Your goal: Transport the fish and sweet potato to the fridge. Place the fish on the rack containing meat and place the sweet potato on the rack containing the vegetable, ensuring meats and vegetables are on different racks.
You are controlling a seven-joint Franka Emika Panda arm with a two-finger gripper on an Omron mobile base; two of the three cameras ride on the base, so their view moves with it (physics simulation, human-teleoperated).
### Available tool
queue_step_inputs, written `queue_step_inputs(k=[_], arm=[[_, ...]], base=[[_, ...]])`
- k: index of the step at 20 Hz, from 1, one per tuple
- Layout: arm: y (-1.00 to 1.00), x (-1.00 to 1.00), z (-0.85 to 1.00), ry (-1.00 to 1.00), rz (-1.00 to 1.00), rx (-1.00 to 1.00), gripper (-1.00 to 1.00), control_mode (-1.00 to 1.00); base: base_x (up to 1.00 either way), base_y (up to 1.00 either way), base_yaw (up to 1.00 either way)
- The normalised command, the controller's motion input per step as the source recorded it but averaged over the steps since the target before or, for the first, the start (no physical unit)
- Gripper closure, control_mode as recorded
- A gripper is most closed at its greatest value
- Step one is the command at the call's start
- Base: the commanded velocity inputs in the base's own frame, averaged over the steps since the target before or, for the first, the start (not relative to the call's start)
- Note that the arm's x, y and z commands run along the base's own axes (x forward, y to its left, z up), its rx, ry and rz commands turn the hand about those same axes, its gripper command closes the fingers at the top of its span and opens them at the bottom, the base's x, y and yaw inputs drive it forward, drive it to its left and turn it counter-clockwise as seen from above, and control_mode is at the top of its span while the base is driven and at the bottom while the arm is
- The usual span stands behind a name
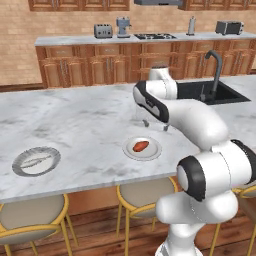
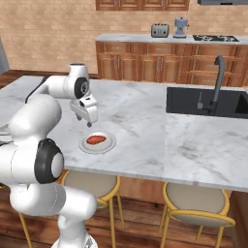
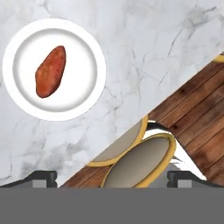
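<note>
A reddish-orange sweet potato point(image 1: 141, 146) point(image 2: 96, 140) point(image 3: 50, 71) lies on a small white plate point(image 1: 155, 152) point(image 2: 109, 145) point(image 3: 87, 100) near the front edge of the marble island. Far to the left, a pale silvery fish point(image 1: 36, 161) rests on a grey plate point(image 1: 20, 167). My gripper point(image 1: 155, 125) point(image 2: 83, 121) point(image 3: 112, 178) hangs open and empty a little above the island, just behind the sweet potato's plate, with its jaws wide apart. The fridge, its racks, the meat and the vegetable are out of view.
A black sink point(image 1: 210, 92) point(image 2: 203, 101) with a tall faucet point(image 1: 216, 70) point(image 2: 218, 77) is set into the island's right side. Yellow-framed stools point(image 1: 30, 215) point(image 2: 193, 203) point(image 3: 135, 164) stand along the front edge. The back counter point(image 1: 150, 40) carries a toaster, a coffee machine and a stove.
</note>
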Motion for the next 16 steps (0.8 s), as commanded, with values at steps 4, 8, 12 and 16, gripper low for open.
queue_step_inputs(k=[4,8,12,16], arm=[[-0.05,0.08,-0.45,0.12,0.0,0.08,-1.0,-1.0],[-0.02,0.29,-0.43,0.07,0.0,0.05,-1.0,-1.0],[0.0,0.24,-0.3,0.01,0.0,0.0,-1.0,-1.0],[0.0,0.21,-0.23,0.0,-0.02,0.0,-1.0,-1.0]], base=[[0.0,0.0,0.0],[0.0,0.0,0.0],[0.0,0.0,0.0],[0.0,0.0,0.0]])
